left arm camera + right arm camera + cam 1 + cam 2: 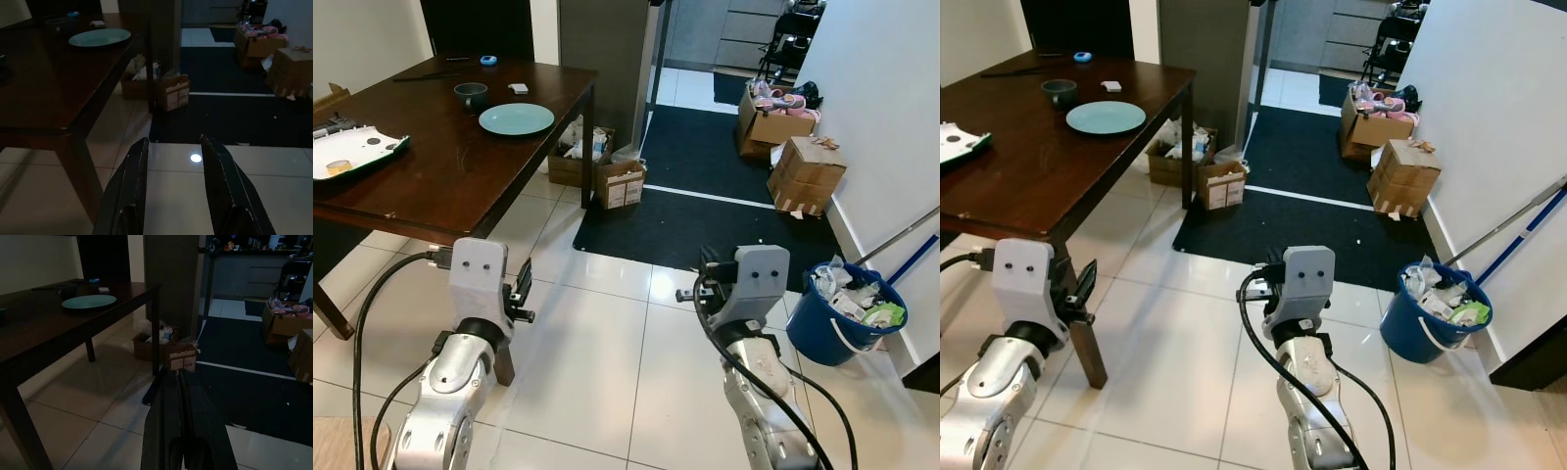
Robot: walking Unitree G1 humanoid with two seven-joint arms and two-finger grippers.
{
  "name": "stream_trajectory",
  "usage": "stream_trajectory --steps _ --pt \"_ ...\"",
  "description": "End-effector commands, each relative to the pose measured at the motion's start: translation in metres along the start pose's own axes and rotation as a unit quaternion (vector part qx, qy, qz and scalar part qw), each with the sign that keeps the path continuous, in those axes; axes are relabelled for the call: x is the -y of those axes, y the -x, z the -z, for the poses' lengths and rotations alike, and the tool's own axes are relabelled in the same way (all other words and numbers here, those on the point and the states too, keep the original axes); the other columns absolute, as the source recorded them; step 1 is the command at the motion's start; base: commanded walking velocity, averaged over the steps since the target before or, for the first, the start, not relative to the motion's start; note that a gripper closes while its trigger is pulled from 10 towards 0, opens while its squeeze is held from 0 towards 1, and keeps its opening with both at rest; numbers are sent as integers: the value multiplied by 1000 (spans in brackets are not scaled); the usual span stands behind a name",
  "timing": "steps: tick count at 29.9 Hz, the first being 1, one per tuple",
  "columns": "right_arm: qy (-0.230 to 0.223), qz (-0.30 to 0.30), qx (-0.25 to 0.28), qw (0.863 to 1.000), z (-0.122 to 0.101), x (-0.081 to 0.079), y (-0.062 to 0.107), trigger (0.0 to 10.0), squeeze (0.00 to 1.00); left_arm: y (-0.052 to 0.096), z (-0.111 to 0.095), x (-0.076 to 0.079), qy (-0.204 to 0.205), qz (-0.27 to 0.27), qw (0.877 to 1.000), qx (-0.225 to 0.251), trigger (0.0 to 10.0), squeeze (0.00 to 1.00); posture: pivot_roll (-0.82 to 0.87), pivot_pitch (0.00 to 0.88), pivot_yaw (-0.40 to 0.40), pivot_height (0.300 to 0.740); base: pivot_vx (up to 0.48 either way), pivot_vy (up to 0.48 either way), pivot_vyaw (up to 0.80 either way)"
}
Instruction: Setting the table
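- I am standing off the corner of the table [460,186], with both arms low over the floor tiles.
- The left gripper [173,161] is holding its jaws apart and empty; the right gripper [182,396] has its jaws pressed together, also empty.
- The teal plate [516,118] and dark cup [471,94] are lying at the far end, well apart from me.
- I am thinking to step closer first, keeping the arms clear of the table edge.

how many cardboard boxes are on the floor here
4. Two small open boxes sit by the table's far leg. Two larger ones are along the right wall: an open one holding shoes and a closed one. More may be hidden.
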State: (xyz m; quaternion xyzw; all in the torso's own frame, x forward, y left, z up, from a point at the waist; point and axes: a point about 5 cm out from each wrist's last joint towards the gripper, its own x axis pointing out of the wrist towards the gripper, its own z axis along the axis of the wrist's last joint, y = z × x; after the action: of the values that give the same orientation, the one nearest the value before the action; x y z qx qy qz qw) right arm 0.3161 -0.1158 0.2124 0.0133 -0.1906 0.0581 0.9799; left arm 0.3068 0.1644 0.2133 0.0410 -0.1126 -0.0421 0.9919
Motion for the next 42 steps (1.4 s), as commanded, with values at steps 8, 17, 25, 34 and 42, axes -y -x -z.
stream_trajectory --steps 8,17,25,34,42 --pt "0 6 -6 1000 5 2 2 10000 0 0 3 10 1 31 1000 -2 10000 0 50 104 2 740 371 0 0" --pt "1 5 -10 1000 7 2 2 10000 0 -1 4 10 -3 35 999 0 10000 0 50 103 3 740 480 0 0" --pt "3 7 -14 1000 9 2 3 10000 0 -2 3 10 -3 37 999 0 10000 0 48 106 6 740 480 0 0" --pt "4 14 -15 1000 10 4 4 10000 0 -3 3 11 -1 41 999 0 10000 0 41 106 15 740 480 0 0" --pt "6 15 -14 1000 10 5 4 10000 0 -5 4 11 0 40 999 -1 10000 0 39 104 14 740 480 0 0"
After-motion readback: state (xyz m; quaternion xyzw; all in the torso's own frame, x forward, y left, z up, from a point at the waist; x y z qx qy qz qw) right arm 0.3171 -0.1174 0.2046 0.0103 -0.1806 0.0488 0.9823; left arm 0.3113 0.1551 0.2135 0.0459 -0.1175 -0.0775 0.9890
